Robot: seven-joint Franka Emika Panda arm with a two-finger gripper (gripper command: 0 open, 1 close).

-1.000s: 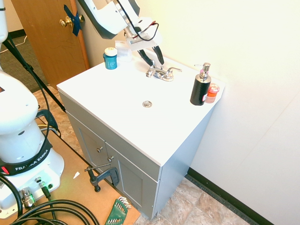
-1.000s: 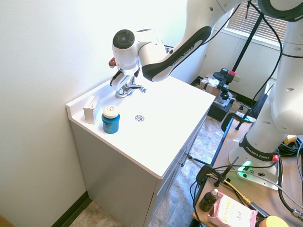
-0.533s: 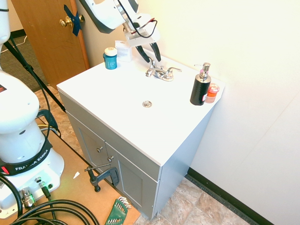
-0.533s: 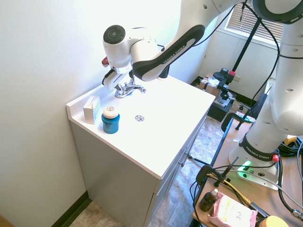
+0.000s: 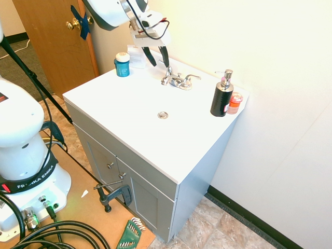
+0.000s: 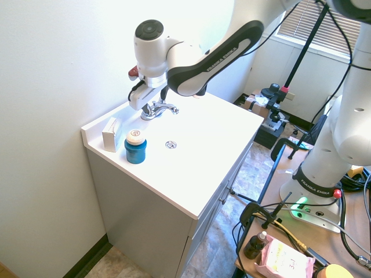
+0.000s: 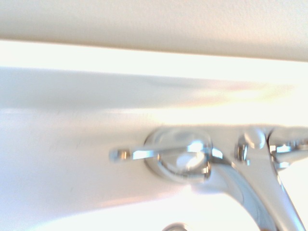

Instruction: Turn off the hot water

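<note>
The chrome faucet (image 5: 179, 81) stands at the back of the white vanity top (image 5: 129, 104). The hot water lever (image 5: 168, 73) is its left-hand handle; its thin arm sticks up and back. In the wrist view the hot water lever (image 7: 144, 154) shows close and blurred, beside the spout (image 7: 255, 183). My gripper (image 5: 156, 55) hangs open just above and left of that lever, touching nothing and holding nothing. From the other side, the arm's white hand hangs just above the faucet (image 6: 158, 109).
A blue jar (image 5: 122, 64) and a small white box (image 5: 136, 55) stand left of the faucet. A black soap dispenser (image 5: 222, 96) and a pink jar (image 5: 235, 102) stand at the right. The drain (image 5: 163, 114) lies mid-counter. The wall rises right behind the faucet.
My gripper has drawn up and left, away from the faucet's left lever and toward the white box. Its fingers stay open.
</note>
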